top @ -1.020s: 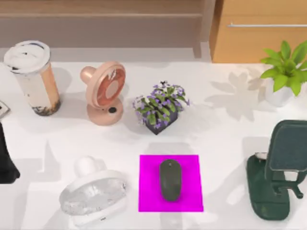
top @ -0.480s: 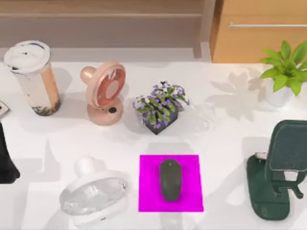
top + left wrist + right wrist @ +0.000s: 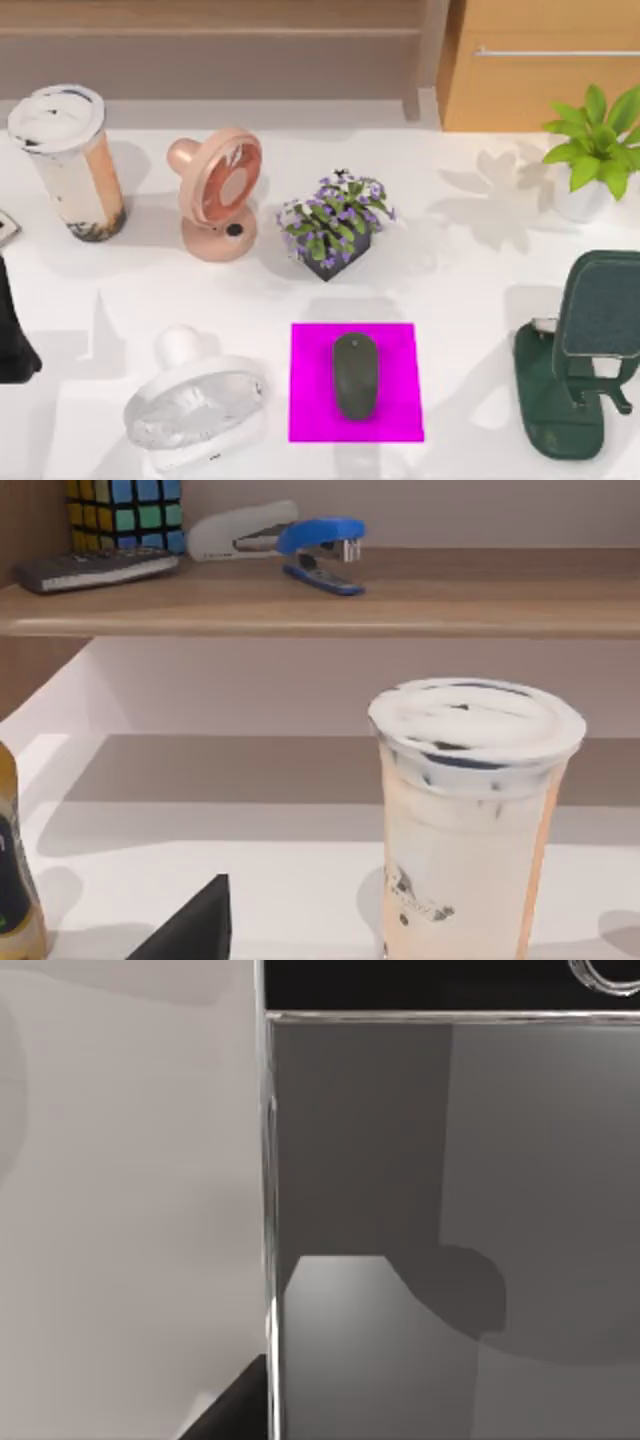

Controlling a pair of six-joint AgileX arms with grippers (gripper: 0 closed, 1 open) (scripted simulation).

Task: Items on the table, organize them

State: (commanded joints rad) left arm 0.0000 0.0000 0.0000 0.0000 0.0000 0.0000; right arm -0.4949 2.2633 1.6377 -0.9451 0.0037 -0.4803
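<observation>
Glossy white flat tabletop (image 3: pixel 470 290), bearing: tall orange-beige lidded cup (image 3: pixel 68 160), pink desk fan (image 3: pixel 215 190), purple-flowered pot plant (image 3: pixel 335 225), magenta square pad (image 3: pixel 312 400), toppled white fan (image 3: pixel 195 405), perhaps a dark green stand (image 3: pixel 570 385).

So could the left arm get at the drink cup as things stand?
Probably yes. The drink cup stands upright at the table's far left, the left arm is close in front of it, and the pink fan stands apart to its right.
</observation>
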